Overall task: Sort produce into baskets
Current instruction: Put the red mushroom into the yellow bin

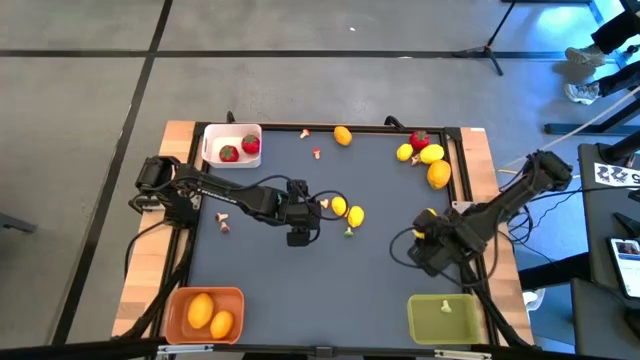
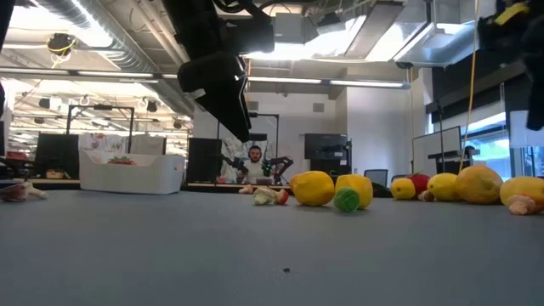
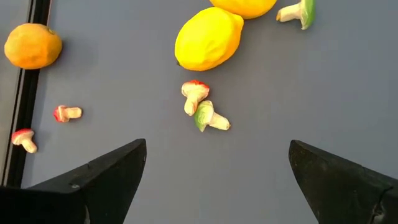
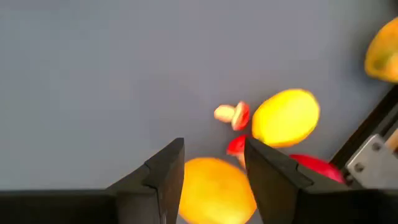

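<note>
The fingers (image 3: 112,180) of the left gripper (image 1: 299,222) stand wide apart and hold nothing. In the left wrist view, between and ahead of them, lie two tiny mushroom-shaped bits (image 3: 202,107), one with a red cap and one with a green cap, touching each other. Just beyond these bits lies a yellow lemon (image 3: 208,38). The left arm (image 1: 230,193) reaches from the left edge of the surface (image 1: 300,280) toward the middle, raised well above the surface, with the gripper just beside this lemon (image 1: 339,206).

The fingers (image 4: 165,177) of the right gripper (image 1: 428,232) are partly apart, and something yellow shows at the gripper in the high view. The right wrist view shows an orange-yellow fruit (image 4: 214,190) between the fingers, but I cannot tell whether it is clamped or lies on the surface below. The right arm (image 1: 500,205) comes from the right edge of the surface and bends down, well away from the lemon in the middle.

From this lemon, the white basket (image 1: 232,145) with two strawberries (image 1: 240,149) is at the far left corner. The orange basket (image 1: 205,312) with two orange fruits is at the near left, and the green basket (image 1: 441,318) is at the near right. A group of lemons and one red fruit (image 1: 425,155) lies at the far right.
</note>
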Robot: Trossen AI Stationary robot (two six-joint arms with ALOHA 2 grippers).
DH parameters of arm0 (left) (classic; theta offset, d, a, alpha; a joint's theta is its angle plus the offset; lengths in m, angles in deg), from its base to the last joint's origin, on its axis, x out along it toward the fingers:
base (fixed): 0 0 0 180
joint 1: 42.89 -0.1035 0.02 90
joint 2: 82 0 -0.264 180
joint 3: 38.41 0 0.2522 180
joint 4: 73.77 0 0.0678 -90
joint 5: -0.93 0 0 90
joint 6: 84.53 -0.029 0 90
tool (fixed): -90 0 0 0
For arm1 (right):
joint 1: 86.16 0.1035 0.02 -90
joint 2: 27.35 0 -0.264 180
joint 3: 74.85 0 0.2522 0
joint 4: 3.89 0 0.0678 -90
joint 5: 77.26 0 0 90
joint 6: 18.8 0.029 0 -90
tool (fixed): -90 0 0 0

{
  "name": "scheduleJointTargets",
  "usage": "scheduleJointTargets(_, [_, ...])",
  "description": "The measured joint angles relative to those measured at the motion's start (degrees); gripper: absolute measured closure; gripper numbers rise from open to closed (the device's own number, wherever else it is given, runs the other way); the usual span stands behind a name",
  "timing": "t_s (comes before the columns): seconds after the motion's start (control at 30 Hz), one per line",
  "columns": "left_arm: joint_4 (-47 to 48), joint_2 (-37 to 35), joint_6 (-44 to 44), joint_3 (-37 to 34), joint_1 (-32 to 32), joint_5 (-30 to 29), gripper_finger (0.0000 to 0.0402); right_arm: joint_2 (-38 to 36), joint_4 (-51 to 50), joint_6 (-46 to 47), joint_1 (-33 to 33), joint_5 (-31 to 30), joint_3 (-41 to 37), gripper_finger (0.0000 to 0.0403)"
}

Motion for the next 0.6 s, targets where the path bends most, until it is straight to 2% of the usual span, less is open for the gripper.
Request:
scheduleJointTargets(0.27, [0.0,0.0,0.9,0.0,0.0,0.0,0.0011,3.1,0.1,-8.3,-6.2,-2.9,-0.4,0.0235])
scheduleJointTargets(0.47, [0.0,0.0,2.1,0.0,0.0,0.0,0.0011,4.6,1.1,-11.9,-10.6,1.4,-3.1,0.0235])
scheduleJointTargets(0.6, [0.0,0.0,2.1,0.0,0.0,0.0,0.0011,4.6,6.2,-14.4,-13.0,2.7,-6.2,0.0235])
